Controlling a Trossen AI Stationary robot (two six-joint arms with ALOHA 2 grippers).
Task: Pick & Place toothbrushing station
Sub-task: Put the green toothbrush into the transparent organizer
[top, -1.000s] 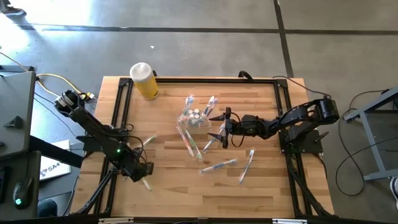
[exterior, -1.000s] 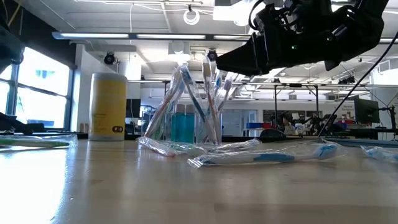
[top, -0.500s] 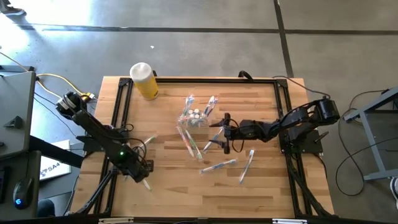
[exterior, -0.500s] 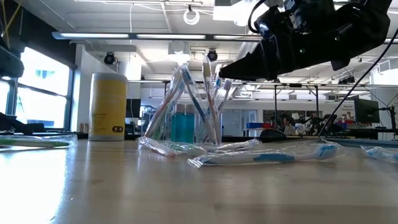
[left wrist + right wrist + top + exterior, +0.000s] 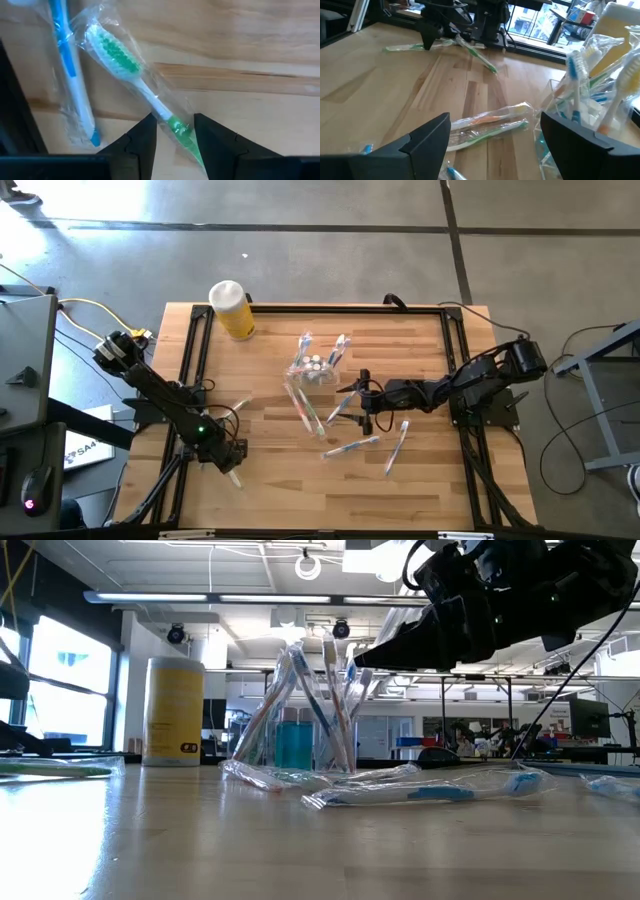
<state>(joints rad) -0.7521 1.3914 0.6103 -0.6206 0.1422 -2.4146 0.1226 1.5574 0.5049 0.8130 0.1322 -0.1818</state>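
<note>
Lower left, the left gripper is open around a green toothbrush; the right gripper, spread empty, has apparently retreated from the holder cup.

Wood table held a clear cup w/ wrapped brushes strewn nearby; yellow cylinder stood well behind the cup.

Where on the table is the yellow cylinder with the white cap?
In the high view, the yellow cylinder stands at the table's far left corner, left of the clear holder cup.
</note>
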